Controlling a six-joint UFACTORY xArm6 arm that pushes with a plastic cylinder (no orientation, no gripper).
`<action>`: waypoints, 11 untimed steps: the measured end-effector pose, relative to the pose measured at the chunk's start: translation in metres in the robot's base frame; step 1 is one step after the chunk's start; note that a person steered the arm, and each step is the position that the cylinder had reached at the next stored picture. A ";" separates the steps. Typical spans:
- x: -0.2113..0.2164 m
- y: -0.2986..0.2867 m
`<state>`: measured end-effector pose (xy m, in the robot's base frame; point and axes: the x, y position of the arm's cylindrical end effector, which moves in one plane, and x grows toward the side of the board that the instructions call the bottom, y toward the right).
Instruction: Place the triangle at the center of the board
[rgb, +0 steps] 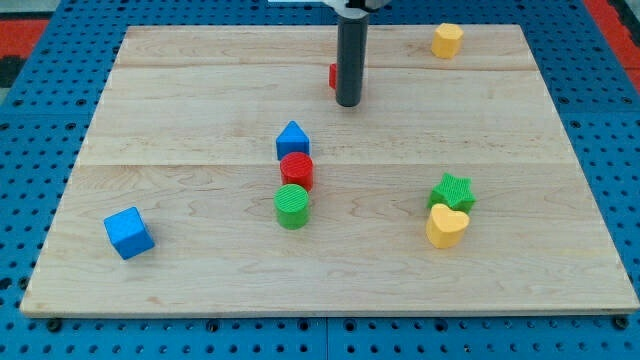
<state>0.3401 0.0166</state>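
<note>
blue triangle (292, 139) touches red cylinder (296, 170) near board centre.

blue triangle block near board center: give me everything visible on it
The blue triangle block looks like a small matte plastic prism, seen with its peak towards the view's top and darker side faces below. It lies flat on the wooden board, close to the middle. The red cylinder sits right against its lower edge, with the green cylinder below that one. My tip is apart from it, up and to the view's right, beside a mostly hidden red block. Nothing else touches it.
</note>
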 end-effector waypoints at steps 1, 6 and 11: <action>-0.011 -0.030; 0.105 -0.028; 0.049 -0.064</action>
